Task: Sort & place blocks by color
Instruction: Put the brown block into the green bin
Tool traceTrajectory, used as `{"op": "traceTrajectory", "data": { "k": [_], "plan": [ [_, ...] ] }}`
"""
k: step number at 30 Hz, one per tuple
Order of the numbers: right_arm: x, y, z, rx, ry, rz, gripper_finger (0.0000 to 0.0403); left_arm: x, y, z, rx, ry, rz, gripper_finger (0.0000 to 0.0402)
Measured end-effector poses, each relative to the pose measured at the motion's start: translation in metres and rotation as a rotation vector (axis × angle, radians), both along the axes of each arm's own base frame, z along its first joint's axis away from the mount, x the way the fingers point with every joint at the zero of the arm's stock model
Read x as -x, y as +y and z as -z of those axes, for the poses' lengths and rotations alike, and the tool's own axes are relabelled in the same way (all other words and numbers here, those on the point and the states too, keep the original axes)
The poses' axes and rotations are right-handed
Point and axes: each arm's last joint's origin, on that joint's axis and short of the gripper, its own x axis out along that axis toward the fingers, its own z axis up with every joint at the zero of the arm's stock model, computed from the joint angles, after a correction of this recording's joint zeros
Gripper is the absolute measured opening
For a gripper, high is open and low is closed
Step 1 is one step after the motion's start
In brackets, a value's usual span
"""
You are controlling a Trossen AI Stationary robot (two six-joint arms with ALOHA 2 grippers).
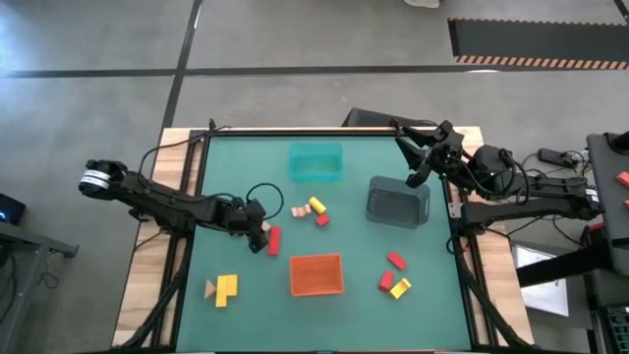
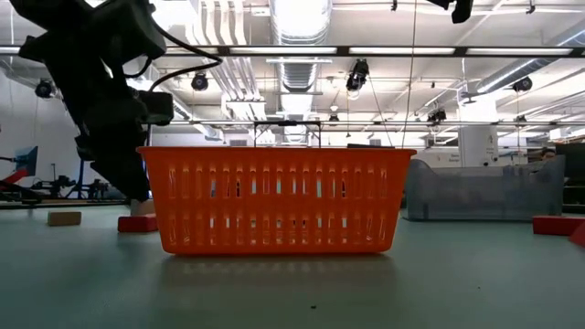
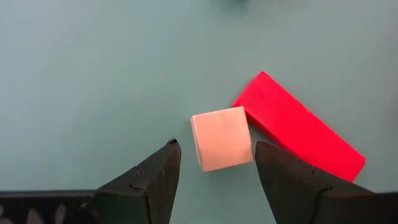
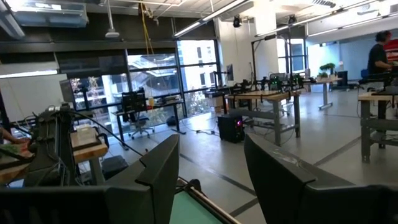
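My left gripper [image 3: 215, 148] [image 1: 259, 234] is open and points down at the table's left middle. Its fingers stand on either side of a tan cube [image 3: 222, 138] without touching it. A red bar [image 3: 298, 127] [image 1: 274, 241] lies flat against the cube's side. More blocks lie on the mat: a tan, a yellow and a red one [image 1: 313, 211] at the centre, two red and one yellow [image 1: 393, 275] near right, two yellow pieces and a tan wedge [image 1: 222, 288] near left. My right gripper [image 4: 211, 140] [image 1: 421, 162] is open and raised at the far right.
A teal tray [image 1: 315, 160] sits at the far middle, a grey tray [image 1: 398, 202] to the right of centre, and an orange tray [image 1: 316, 274] [image 2: 279, 196] at the near middle. A black cable [image 1: 260, 192] loops over the mat beside my left arm.
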Motion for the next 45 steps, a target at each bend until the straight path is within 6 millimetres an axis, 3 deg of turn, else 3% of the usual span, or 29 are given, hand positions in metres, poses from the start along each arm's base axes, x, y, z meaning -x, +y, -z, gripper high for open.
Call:
{"op": "traceTrajectory", "data": {
  "k": [10, 24, 34, 40, 45],
  "plan": [
    [0.0, 0.0, 0.0, 0.0, 0.002, 0.0, 0.0171, -0.001, 0.0, 0.011, 0.012, -0.114, 0.009, 0.0191],
    [0.0, 0.0, 0.0, -0.011, -0.005, -0.003, 0.0171, 0.011, 0.003, 0.025, -0.027, -0.066, -0.043, 0.0189],
    [0.0, 0.0, 0.001, -0.011, 0.003, -0.002, 0.0171, 0.011, 0.003, 0.026, -0.022, -0.064, -0.04, 0.0118],
    [0.0, 0.0, 0.002, -0.012, 0.02, -0.002, 0.0171, 0.004, 0.002, 0.016, -0.012, -0.098, -0.022, 0.0118],
    [0.0, 0.0, 0.002, -0.012, 0.02, -0.002, 0.0171, -0.011, -0.003, -0.015, 0.0, -0.181, 0.116, 0.0118]
  ]
}}
